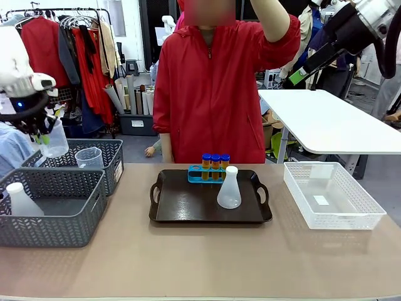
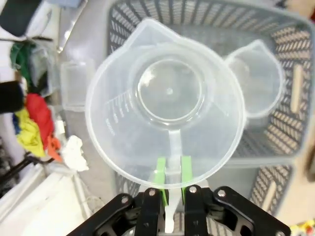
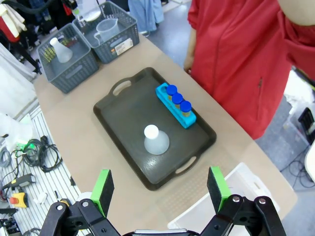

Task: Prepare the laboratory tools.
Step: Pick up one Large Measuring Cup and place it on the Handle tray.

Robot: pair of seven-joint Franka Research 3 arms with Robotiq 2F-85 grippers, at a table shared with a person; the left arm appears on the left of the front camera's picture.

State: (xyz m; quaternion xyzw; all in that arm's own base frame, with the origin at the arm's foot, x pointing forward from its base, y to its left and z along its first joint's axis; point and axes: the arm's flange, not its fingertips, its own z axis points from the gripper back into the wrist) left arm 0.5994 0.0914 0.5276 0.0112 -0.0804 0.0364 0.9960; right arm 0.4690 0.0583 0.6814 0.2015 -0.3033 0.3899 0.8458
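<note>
My left gripper [image 2: 172, 178] is shut on the handle of a clear measuring beaker [image 2: 167, 98], which hangs above the back grey basket [image 2: 290, 59]. In the front view this gripper [image 1: 39, 133] and its beaker [image 1: 54, 140] are high at the far left. A second beaker [image 1: 89, 157] stands in the back basket. One conical flask [image 1: 22, 200] sits in the front basket. On the black tray [image 1: 188, 210] stand another flask [image 1: 229, 188] and a blue rack [image 1: 199, 176] with three orange tubes [image 1: 215, 163]. My right gripper [image 3: 160, 189] is open high above the table, with nothing between its fingers.
A white mesh bin [image 1: 332, 195] stands at the right of the table. Two grey baskets [image 1: 56, 210] fill the left side. A person in a red jacket [image 1: 213, 94] stands behind the tray with one arm raised. A white table [image 1: 332, 122] is beyond.
</note>
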